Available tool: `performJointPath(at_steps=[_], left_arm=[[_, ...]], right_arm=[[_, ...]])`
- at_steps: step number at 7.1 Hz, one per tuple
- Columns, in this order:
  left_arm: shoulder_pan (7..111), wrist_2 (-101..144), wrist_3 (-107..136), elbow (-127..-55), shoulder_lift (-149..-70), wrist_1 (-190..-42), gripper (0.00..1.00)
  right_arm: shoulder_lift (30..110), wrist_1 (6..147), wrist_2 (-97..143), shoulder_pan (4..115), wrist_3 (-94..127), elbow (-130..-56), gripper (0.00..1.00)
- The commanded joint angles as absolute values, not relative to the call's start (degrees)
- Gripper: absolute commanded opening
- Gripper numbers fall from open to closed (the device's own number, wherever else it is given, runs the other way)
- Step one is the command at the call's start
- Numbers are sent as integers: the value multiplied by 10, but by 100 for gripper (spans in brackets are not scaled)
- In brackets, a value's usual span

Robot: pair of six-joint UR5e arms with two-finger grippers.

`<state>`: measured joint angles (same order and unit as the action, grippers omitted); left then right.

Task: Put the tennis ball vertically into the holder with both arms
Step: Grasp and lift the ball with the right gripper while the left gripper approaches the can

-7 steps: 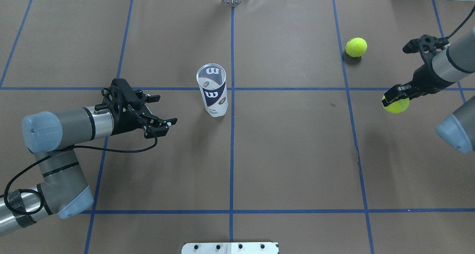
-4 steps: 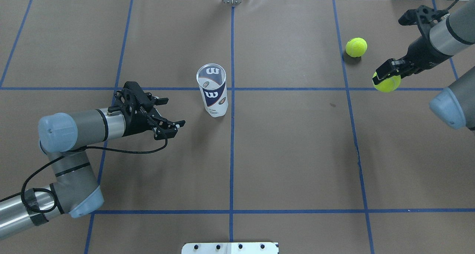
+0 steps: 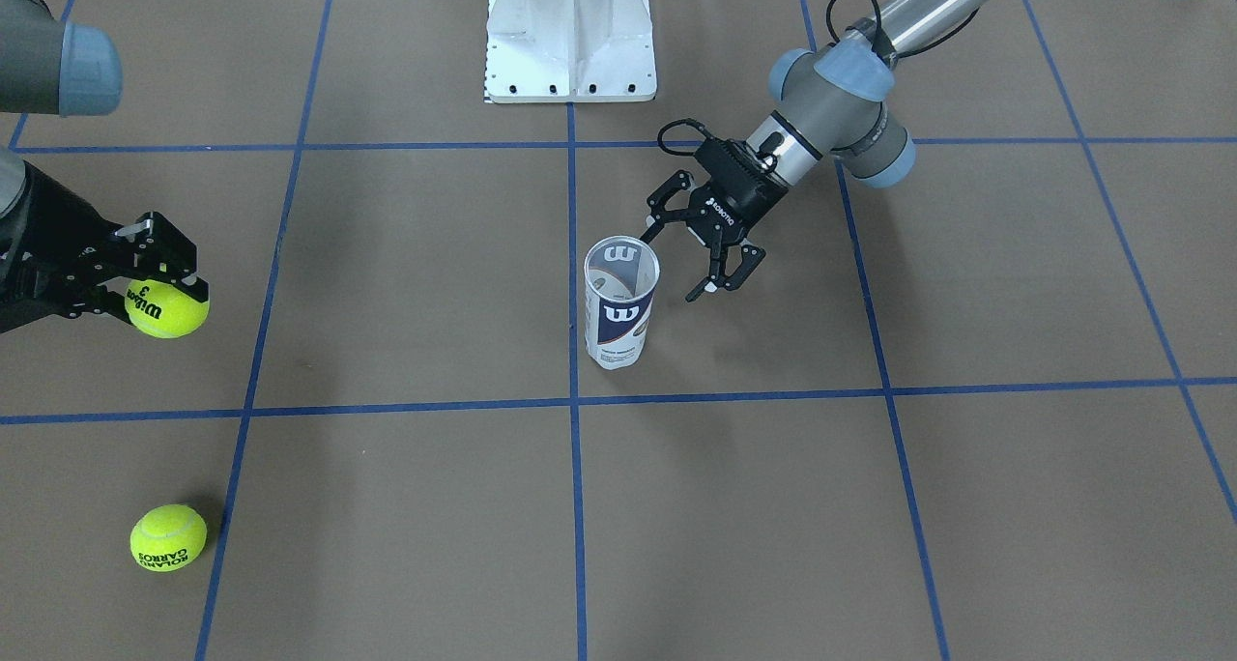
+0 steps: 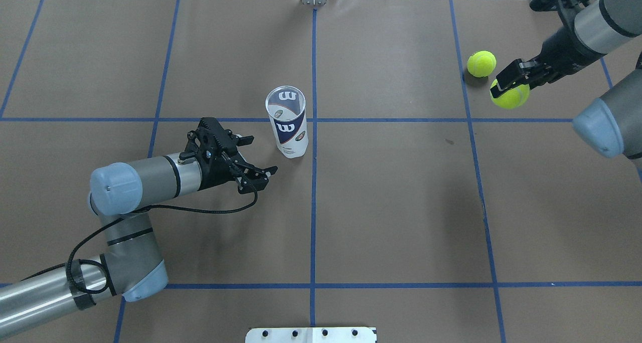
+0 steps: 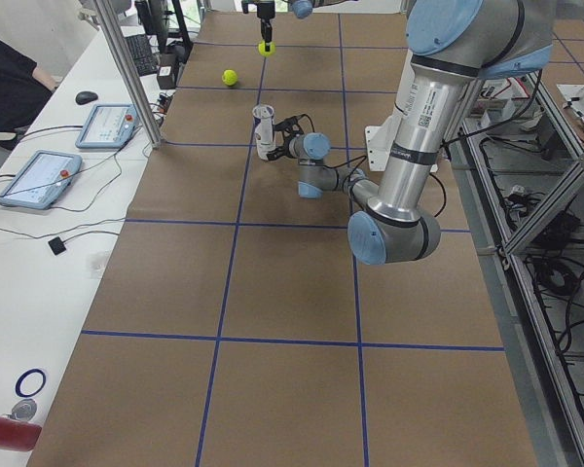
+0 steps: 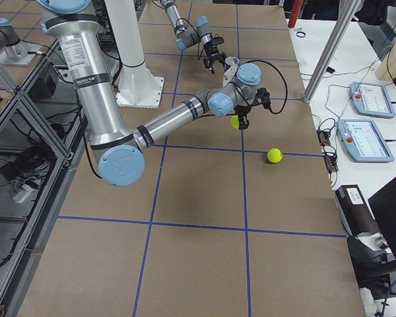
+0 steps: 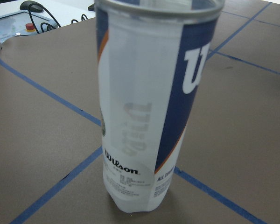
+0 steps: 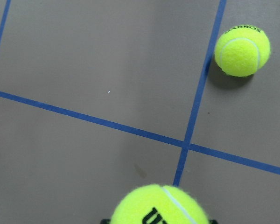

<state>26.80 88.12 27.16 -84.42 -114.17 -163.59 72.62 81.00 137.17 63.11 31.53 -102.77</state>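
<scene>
Left claw (image 4: 262,155): spread wide, empty, just beside the holder.
Holder (image 4: 287,125): upright on the desk (image 4: 391,207), at the left claw's 1 o'clock seen from overhead. The overhead view looks into its mouth; the left wrist view shows only wall and label.
Right claw (image 4: 507,82): clamped on a tennis ball (image 3: 166,309). Only the front view reads "Wilson 3".
Loose ball (image 4: 481,63): on the desk at the tennis ball's 10 o'clock overhead. The front view reads "Roland Garros".
</scene>
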Motion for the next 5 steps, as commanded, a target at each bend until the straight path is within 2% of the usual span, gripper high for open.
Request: performJointPath(at_steps=[1, 5], left_arm=[[263, 844, 270, -816, -1172, -1636, 99], [265, 843, 258, -816, -1173, -1639, 99]], right_arm=[[721, 810, 1375, 636, 316, -1028, 0], [720, 810, 1375, 636, 316, -1033, 0]])
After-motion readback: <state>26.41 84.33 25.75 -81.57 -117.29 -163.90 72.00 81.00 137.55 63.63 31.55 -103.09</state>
